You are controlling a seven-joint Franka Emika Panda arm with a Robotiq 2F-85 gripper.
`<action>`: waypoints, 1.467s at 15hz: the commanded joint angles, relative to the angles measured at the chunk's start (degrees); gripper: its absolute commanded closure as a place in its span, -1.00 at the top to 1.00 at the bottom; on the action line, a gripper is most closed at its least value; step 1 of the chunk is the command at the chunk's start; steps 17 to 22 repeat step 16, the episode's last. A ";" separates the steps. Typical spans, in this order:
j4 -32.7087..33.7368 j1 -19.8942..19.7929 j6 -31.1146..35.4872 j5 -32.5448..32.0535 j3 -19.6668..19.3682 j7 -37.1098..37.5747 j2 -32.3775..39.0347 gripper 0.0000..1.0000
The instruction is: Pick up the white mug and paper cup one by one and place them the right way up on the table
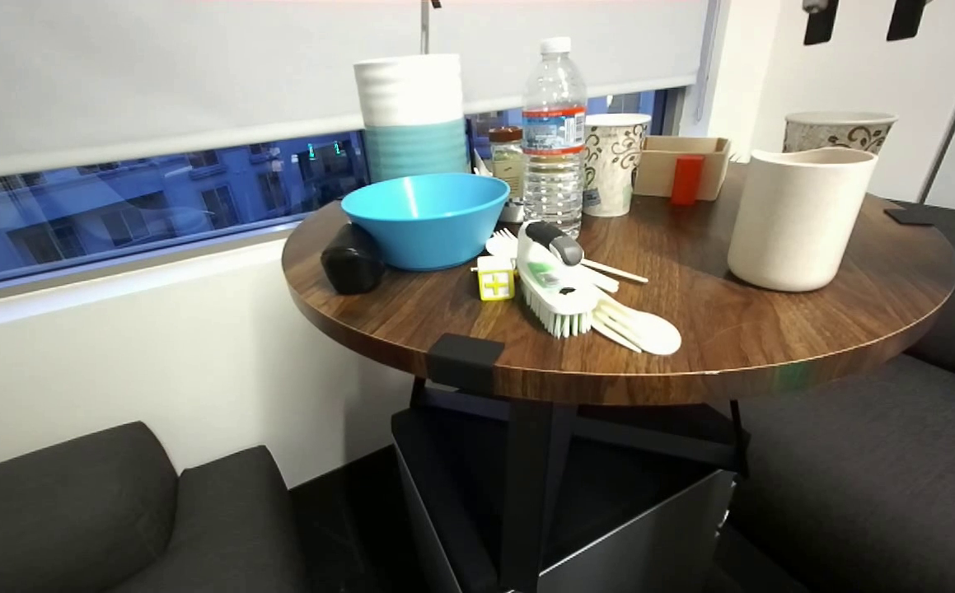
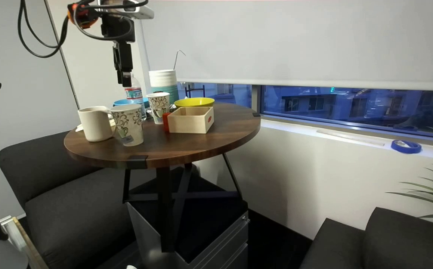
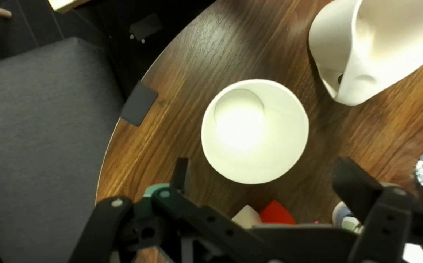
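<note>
The white mug (image 1: 798, 226) stands upright on the round brown table (image 1: 716, 309); it also shows in an exterior view (image 2: 95, 125) and the wrist view (image 3: 330, 44). Two patterned paper cups stand upright. One paper cup (image 1: 840, 132) is beside the mug, also in an exterior view (image 2: 129, 126), its open mouth up in the wrist view (image 3: 269, 149). The other paper cup (image 1: 613, 165) is beside the bottle, also in an exterior view (image 2: 159, 108). My gripper (image 3: 264, 166) is open and empty above the cup beside the mug; its fingers also show in both exterior views (image 1: 863, 21) (image 2: 124, 78).
A wooden box (image 2: 188, 121) and red block (image 2: 166, 122) stand near the cups. A water bottle (image 1: 555, 148), blue bowl (image 1: 428, 218), white-teal stack (image 1: 411, 115), brush (image 1: 551, 280) and plastic cutlery (image 1: 654, 331) are on the table. A yellow bowl (image 2: 194, 102) is behind the box.
</note>
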 commanded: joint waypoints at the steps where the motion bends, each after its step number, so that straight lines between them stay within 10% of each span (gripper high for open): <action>1: -4.21 2.97 1.97 -0.81 -0.92 -7.45 -7.70 1.00; 11: -12.40 13.80 8.72 2.95 -0.62 -22.12 -19.46 1.00; 22: -11.21 13.65 7.56 1.59 -0.20 -20.65 -18.26 1.00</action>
